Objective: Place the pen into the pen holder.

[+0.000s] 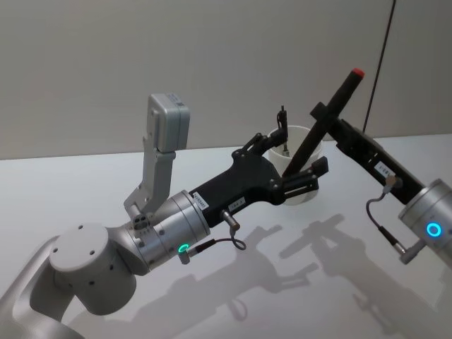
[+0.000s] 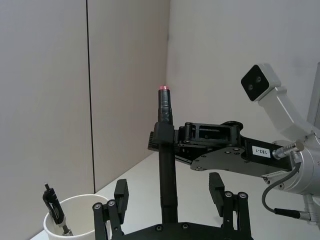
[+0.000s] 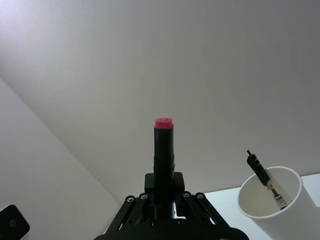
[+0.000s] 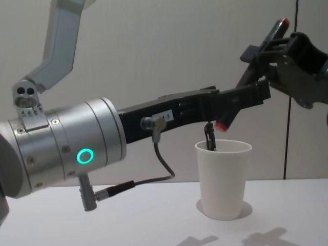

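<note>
The pen (image 1: 332,106) is a long black marker with red ends, tilted, its lower tip (image 4: 221,125) just above the rim of the pen holder. The pen holder (image 4: 223,179) is a white paper cup (image 1: 302,194) standing on the table, with a thin black clip pen (image 4: 209,137) inside. My right gripper (image 1: 326,113) is shut on the pen's upper half (image 2: 165,140). My left gripper (image 2: 168,185) is open, with its fingers (image 2: 120,195) wide apart on either side of the pen's lower shaft, not touching it.
The white table (image 1: 296,296) spreads out around the cup. A pale wall (image 1: 212,63) stands close behind it, with a dark vertical seam (image 1: 381,56) at the right. Both arms cross over the cup from opposite sides.
</note>
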Robot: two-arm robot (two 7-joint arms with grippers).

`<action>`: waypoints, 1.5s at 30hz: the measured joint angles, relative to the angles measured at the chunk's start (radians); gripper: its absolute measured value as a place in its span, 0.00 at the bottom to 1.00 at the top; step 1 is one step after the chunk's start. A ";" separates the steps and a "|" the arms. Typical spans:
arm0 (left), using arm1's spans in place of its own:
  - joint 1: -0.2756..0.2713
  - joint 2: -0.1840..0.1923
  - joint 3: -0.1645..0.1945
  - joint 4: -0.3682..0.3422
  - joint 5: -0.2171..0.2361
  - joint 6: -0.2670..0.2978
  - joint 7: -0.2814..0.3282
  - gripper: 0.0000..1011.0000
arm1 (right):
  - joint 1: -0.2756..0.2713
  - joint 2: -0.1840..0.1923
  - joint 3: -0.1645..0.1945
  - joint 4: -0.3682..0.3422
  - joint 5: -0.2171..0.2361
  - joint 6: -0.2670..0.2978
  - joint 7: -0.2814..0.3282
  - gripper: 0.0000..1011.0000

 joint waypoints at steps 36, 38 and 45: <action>0.000 0.000 0.000 0.000 0.000 0.000 0.000 0.99 | 0.134 0.045 0.022 0.144 -0.320 -0.143 0.080 0.20; 0.000 0.000 0.000 0.000 0.000 0.000 0.000 0.99 | 0.156 0.034 0.014 0.171 -0.356 -0.153 0.092 0.20; 0.000 0.000 0.000 0.000 0.000 0.000 0.000 0.99 | 0.211 -0.001 -0.008 0.242 -0.458 -0.182 0.121 0.20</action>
